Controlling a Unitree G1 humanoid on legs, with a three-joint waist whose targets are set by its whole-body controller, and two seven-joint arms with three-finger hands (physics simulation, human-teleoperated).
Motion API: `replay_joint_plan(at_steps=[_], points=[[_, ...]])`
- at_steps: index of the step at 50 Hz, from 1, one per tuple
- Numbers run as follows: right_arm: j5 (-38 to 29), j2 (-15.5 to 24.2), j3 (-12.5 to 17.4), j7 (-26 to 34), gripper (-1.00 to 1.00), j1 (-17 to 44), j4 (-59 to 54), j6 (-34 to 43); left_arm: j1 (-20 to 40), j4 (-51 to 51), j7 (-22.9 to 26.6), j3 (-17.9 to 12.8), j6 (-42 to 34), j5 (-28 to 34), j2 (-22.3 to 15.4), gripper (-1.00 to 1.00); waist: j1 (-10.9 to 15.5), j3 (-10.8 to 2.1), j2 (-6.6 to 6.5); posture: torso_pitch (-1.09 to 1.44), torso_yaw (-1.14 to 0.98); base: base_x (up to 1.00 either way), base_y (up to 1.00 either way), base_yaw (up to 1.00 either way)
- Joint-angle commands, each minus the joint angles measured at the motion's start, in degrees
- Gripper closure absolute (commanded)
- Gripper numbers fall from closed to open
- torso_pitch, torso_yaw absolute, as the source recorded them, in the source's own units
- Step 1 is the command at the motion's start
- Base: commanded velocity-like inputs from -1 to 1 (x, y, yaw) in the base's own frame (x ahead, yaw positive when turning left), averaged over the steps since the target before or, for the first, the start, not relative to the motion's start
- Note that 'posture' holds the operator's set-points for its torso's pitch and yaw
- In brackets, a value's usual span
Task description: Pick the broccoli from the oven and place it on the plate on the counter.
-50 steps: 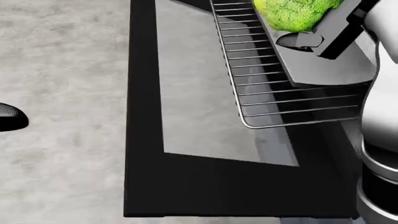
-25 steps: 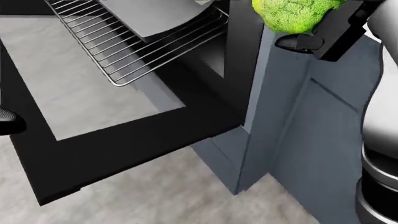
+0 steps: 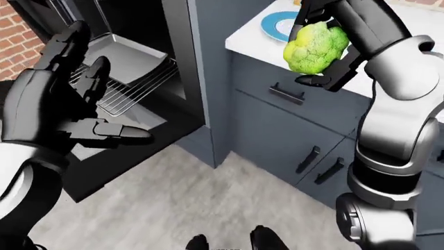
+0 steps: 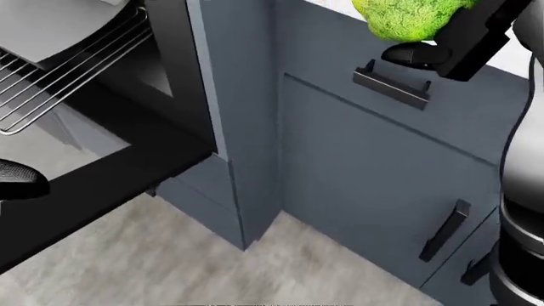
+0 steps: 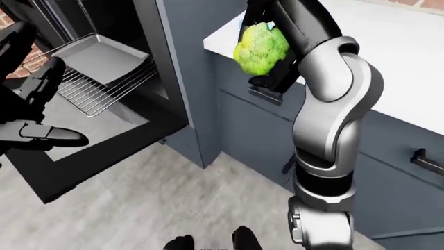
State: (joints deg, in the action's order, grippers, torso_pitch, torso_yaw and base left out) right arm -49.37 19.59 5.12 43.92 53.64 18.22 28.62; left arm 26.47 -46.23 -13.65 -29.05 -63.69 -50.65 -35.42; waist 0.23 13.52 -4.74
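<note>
— Where's the broccoli (image 3: 316, 47)?
— Up in the right hand (image 3: 325, 51), black fingers closed round it, held near the bench (image 3: 246, 35) edge, near the blue plate (image 3: 276, 24).
— And the left hand (image 3: 66, 107)?
— Fingers spread, holding nothing, beside the open oven's rack (image 3: 131, 88) and tray (image 3: 114, 57).

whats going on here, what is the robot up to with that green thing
The robot holds the broccoli in its right hand, fingers closed round it, raised near the edge of the counter. The blue plate sits on that counter just beyond it, still bare. The left hand is open and holds nothing. The oven stands open at the left, its tray on the pulled-out rack.
</note>
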Motion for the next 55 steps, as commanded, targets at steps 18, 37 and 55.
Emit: replay_joint_plan(at_steps=[18,37,55], points=[[-0.6,-0.3,0.2,-1.9,1.00,0.5,0.1,-2.2,-0.5,-0.8,2.4,-0.7,2.7,2.8,0.7,-1.00,0.0,0.34,7.80,0.46,0.00,0.00,-0.53,0.00],[-1.3,-1.9,-0.5,-0.8,0.98,1.0,-0.4,-2.4,-1.5,-0.3,4.9,-1.0,3.5,5.7,2.0,-1.00,2.1,1.75,7.41,0.46,0.00,0.18,0.06,0.37],[-2.3,-2.5,-0.9,-1.2,0.99,1.4,-1.6,-2.9,-2.3,0.3,6.6,-2.1,4.0,6.8,2.4,-1.00,-2.0,-0.13,-0.02,0.46,0.00,0.25,0.24,0.26]])
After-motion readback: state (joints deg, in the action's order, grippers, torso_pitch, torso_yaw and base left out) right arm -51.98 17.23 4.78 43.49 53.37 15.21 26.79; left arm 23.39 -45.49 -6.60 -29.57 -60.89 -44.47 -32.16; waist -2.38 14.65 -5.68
